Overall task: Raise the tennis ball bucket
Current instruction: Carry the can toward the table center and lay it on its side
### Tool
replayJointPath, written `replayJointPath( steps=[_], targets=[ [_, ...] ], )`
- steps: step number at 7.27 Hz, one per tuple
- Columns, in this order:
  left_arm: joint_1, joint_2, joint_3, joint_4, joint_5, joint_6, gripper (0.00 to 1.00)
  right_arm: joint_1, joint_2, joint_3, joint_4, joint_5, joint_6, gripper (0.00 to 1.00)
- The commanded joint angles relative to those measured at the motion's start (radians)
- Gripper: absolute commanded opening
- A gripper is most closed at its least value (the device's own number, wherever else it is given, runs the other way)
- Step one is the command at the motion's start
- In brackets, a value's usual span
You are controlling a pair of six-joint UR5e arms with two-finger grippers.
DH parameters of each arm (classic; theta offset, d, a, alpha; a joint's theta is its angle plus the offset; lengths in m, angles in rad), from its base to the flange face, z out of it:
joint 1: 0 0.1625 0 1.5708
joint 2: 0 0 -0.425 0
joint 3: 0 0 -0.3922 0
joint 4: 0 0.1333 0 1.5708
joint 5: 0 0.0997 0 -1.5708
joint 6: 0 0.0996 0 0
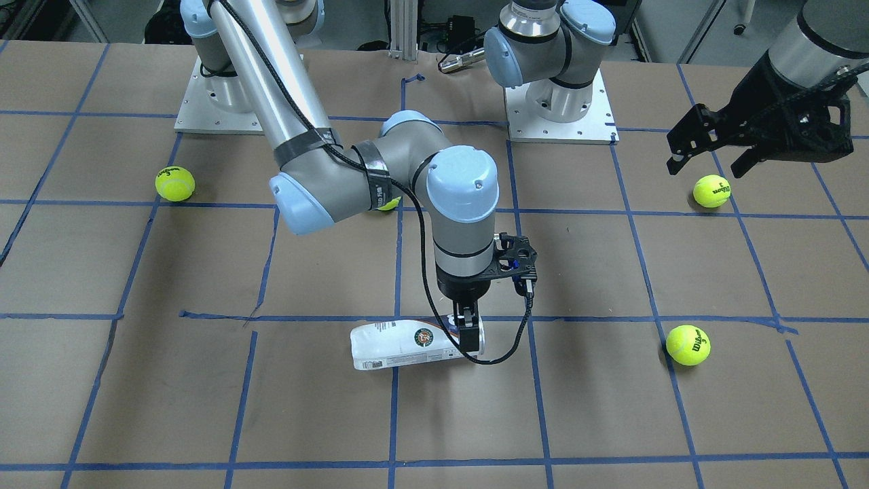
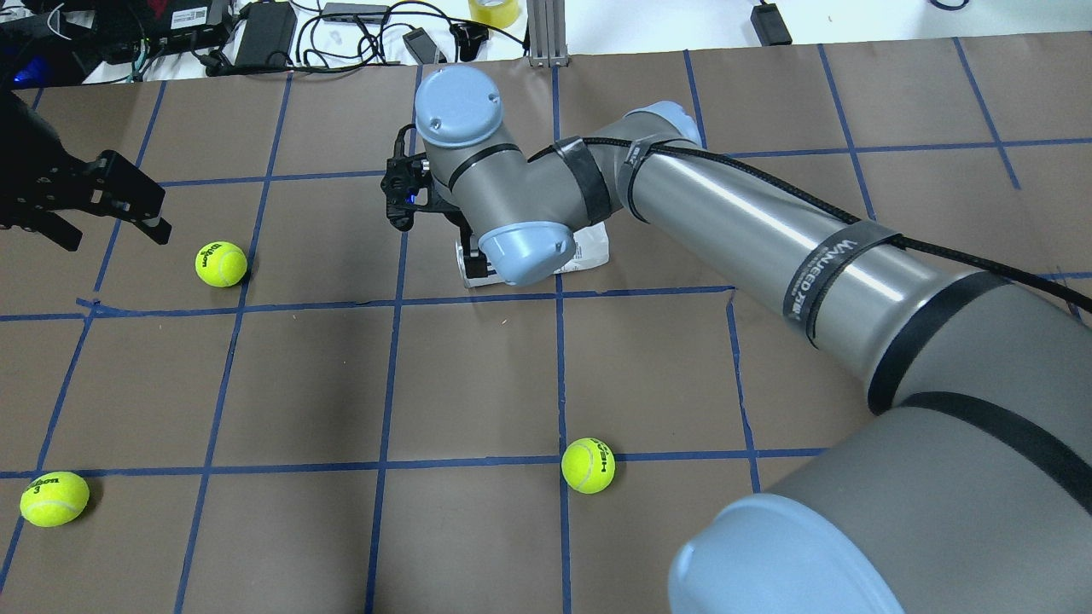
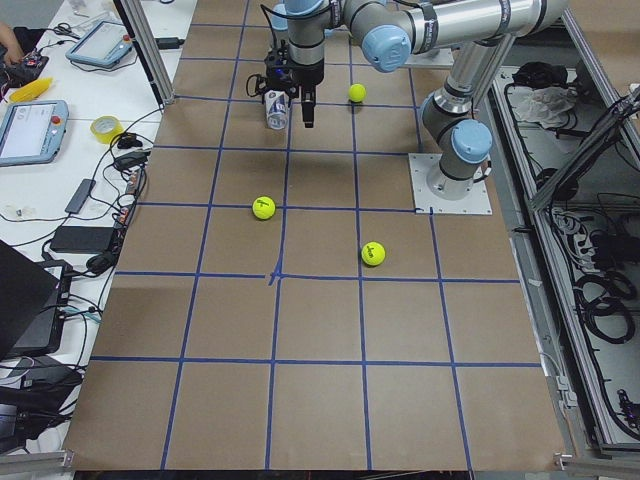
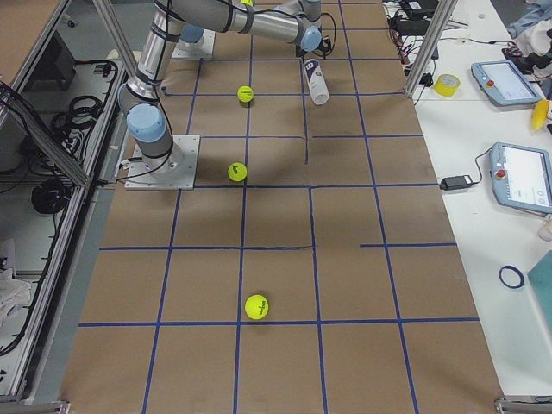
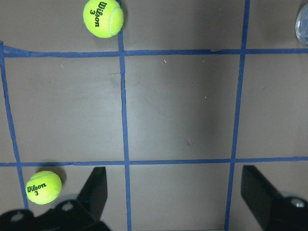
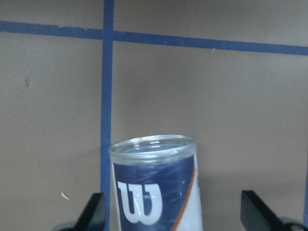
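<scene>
Stage shown: approach under way, grasp and lift pending. Slim clear plastic cylinder can with white-and-navy "W" label, i.e. the tennis ball bucket, lying on its side on the brown paper-covered table with blue tape grid. Black two-finger right gripper positioned low over the bucket, near its clear-rimmed end; fingers spread wide above the bucket, with a gap visible on both sides in the right wrist view. Black two-finger left gripper well apart from the bucket, above the table, fingers wide, nothing between them. Several yellow-green felt tennis balls scattered around the bucket, none touching it. Judged done: reach over the bucket. Judged left: lowering the fingers around the bucket, closing on it, then raising it clear of the table.
</scene>
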Motion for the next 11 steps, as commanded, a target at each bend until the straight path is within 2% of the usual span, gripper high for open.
replayJointPath(
  steps=[1, 3, 4, 5, 6, 7, 8, 10, 11],
  targets=[
    [-0.015, -0.008, -0.003, 0.004, -0.023, -0.1, 1.0, -0.102, -0.157, 0.013, 0.207, 0.006, 0.046, 1.0],
    [-0.032, -0.054, -0.009, 0.016, -0.219, -0.129, 1.0, -0.241, -0.327, 0.016, 0.402, 0.009, 0.084, 1.0],
    [-0.046, -0.08, -0.012, 0.067, -0.242, -0.18, 1.0, -0.283, -0.39, 0.016, 0.507, -0.005, 0.087, 1.0],
    [-0.105, -0.115, -0.012, 0.151, -0.239, -0.229, 1.0, -0.303, -0.447, 0.017, 0.549, -0.005, 0.113, 1.0],
    [-0.148, -0.16, -0.02, 0.212, -0.243, -0.241, 1.0, -0.314, -0.458, 0.019, 0.6, -0.005, 0.183, 1.0],
    [-0.152, -0.207, -0.031, 0.23, -0.356, -0.245, 1.0, -0.32, -0.469, 0.02, 0.657, -0.004, 0.22, 1.0],
    [-0.153, -0.246, -0.037, 0.246, -0.482, -0.254, 1.0, -0.32, -0.469, 0.025, 0.64, 0.013, 0.263, 1.0],
    [-0.167, -0.318, -0.095, 0.393, -0.492, -0.254, 1.0, -0.345, -0.481, 0.028, 0.637, 0.01, 0.381, 1.0],
    [-0.188, -0.35, -0.119, 0.468, -0.495, -0.258, 1.0, -0.371, -0.497, 0.03, 0.637, -0.005, 0.515, 1.0]
  ],
)
